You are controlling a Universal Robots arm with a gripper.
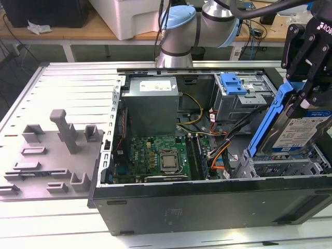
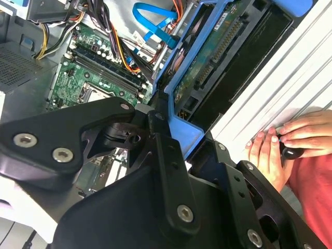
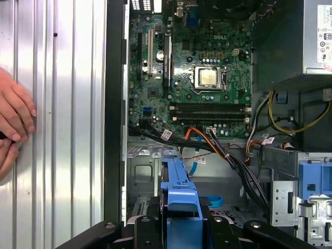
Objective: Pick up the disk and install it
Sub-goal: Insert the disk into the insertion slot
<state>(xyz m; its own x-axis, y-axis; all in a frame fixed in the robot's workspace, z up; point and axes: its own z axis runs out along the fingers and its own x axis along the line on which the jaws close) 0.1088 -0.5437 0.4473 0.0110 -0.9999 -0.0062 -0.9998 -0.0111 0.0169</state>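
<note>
Hand [image 1: 303, 94] clamped on the disk [image 1: 295, 129], holding it tilted on edge over the open computer case [image 1: 207, 203].

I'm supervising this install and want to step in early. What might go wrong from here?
1. The gripper holds the disk tilted above the bay; it may catch on the bay's metal edge.
2. Cables run close beside the bay and might get snagged or pinched.
3. A hand rests on the table by the case, likely close to where the gripper works.
</note>
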